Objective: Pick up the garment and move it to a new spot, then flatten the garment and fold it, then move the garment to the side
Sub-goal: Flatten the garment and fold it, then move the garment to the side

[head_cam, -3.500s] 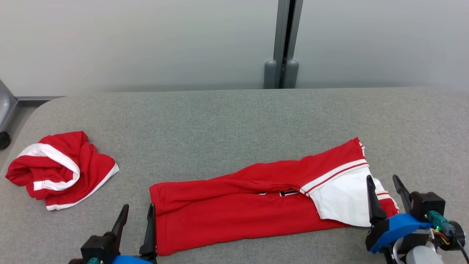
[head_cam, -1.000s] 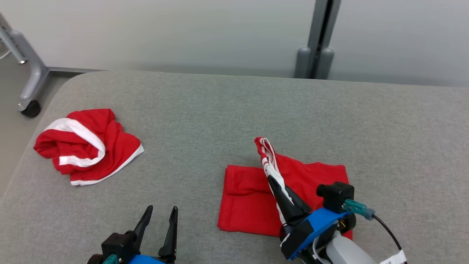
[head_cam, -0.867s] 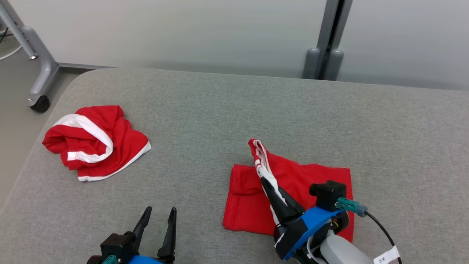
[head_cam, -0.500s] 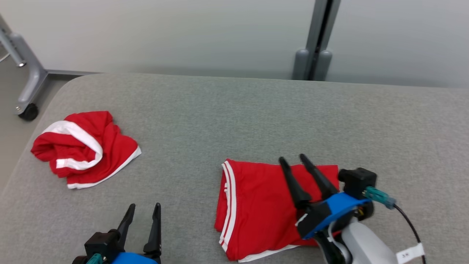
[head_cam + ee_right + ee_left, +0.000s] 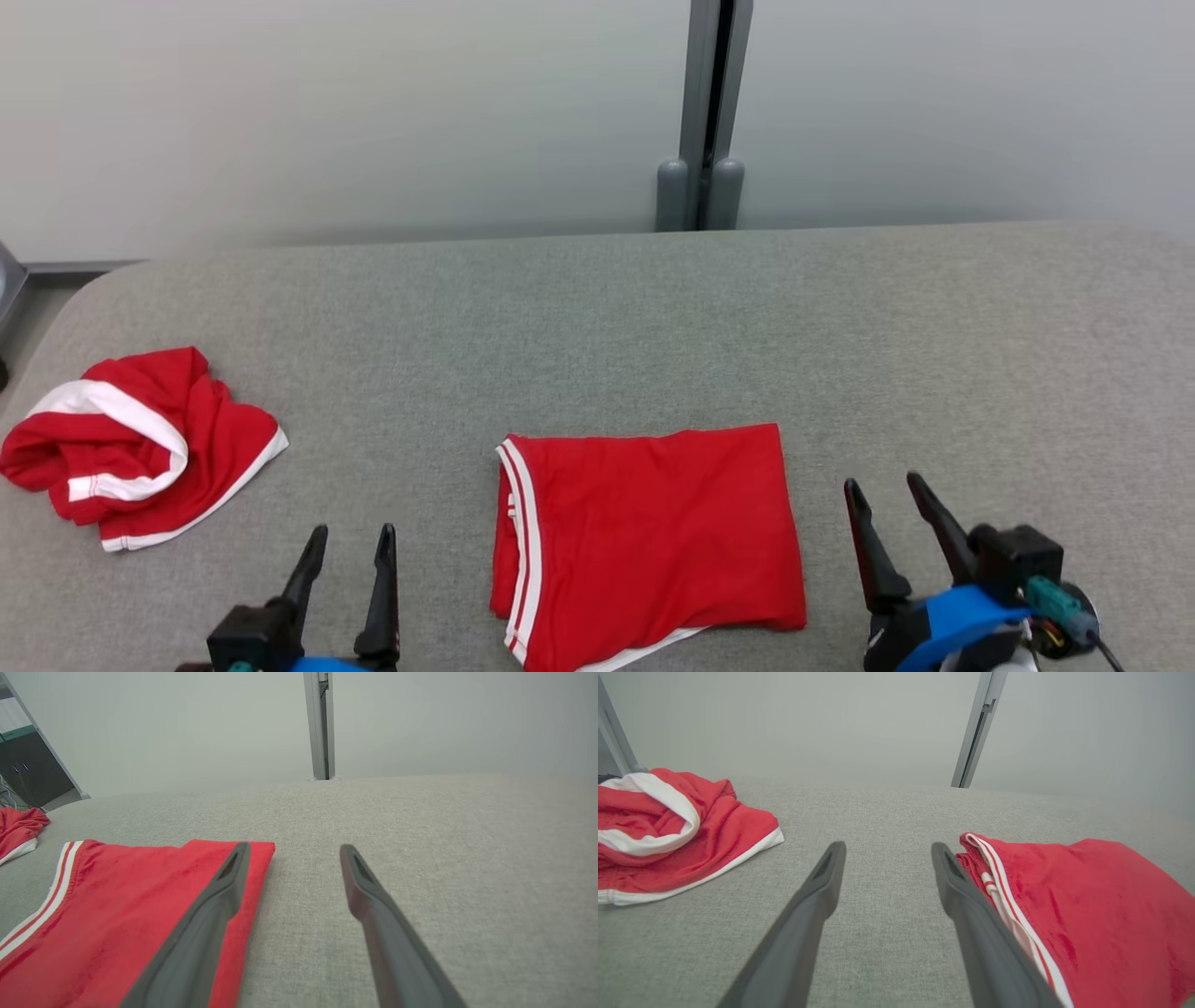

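A red garment (image 5: pixel 653 537) with white stripes along its left edge lies folded into a flat rectangle near the front middle of the grey padded table (image 5: pixel 597 317). It also appears at the right of the left wrist view (image 5: pixel 1087 905) and at the left of the right wrist view (image 5: pixel 117 905). My left gripper (image 5: pixel 352 541) stands open at the lower left, just left of the garment, empty (image 5: pixel 887 849). My right gripper (image 5: pixel 887 490) stands open at the lower right, just right of the garment, empty (image 5: pixel 294 849).
A second red garment with white bands (image 5: pixel 131 448) lies crumpled at the table's far left, also seen in the left wrist view (image 5: pixel 668 826). A grey post (image 5: pixel 700 112) rises behind the table against a pale wall.
The right gripper carried the garment's striped end over to the left, let it go and drew back to the lower right. The garment now lies folded. The camera has shifted.
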